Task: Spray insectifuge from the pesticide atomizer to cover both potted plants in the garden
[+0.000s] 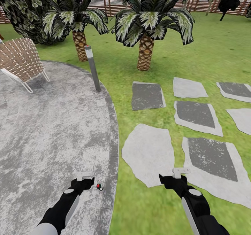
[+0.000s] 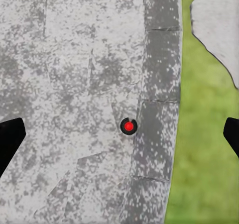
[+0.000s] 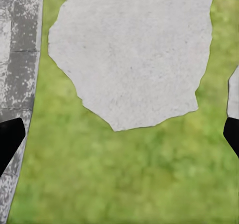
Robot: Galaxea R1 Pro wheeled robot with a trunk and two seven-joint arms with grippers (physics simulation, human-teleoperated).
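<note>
The garden lawn (image 1: 209, 54) stretches ahead and to the right, with grey and white stepping stones (image 1: 148, 95) set in it. The pesticide atomizer stands on the patio by my left gripper; the potted plants are out of view. My left gripper (image 1: 84, 177) hangs low over the edge of the grey patio (image 1: 52, 130); in the left wrist view the left gripper (image 2: 119, 139) is open, its dark fingertips (image 2: 10, 139) far apart with nothing between them. My right gripper (image 1: 181, 172) hovers over grass beside a pale stone (image 3: 134, 50); the right gripper (image 3: 119, 139) is open and holds nothing.
Two striped-leaf palms (image 1: 79, 40) (image 1: 145, 50) stand ahead, with a grey bollard lamp (image 1: 92, 68) at the patio's rim. A woven chair (image 1: 19, 61) sits far left, a dark bush (image 1: 24, 8) behind it, a slatted fence (image 1: 111, 3) at the back. The small red-topped pesticide atomizer stands near the patio edge.
</note>
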